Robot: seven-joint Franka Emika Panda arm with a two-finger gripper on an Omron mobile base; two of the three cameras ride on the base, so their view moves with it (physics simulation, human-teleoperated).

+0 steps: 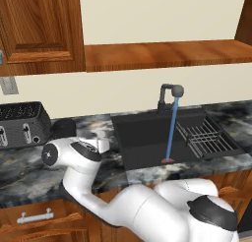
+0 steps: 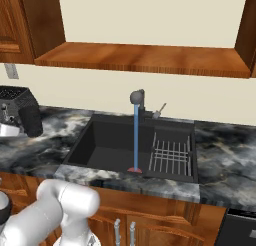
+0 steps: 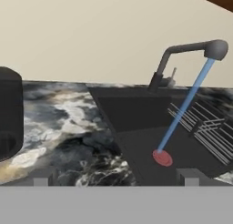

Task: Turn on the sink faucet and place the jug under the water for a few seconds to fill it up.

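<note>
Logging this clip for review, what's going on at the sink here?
The sink faucet is already on: the water falls in a thin blue stream into the sink. The jug stands on the counter beside the toaster, not yet under the stream. The gripper is open and empty, low over the counter near the jug.

White arm (image 1: 147, 206) – rounded glossy segments, dark joint caps.
</note>
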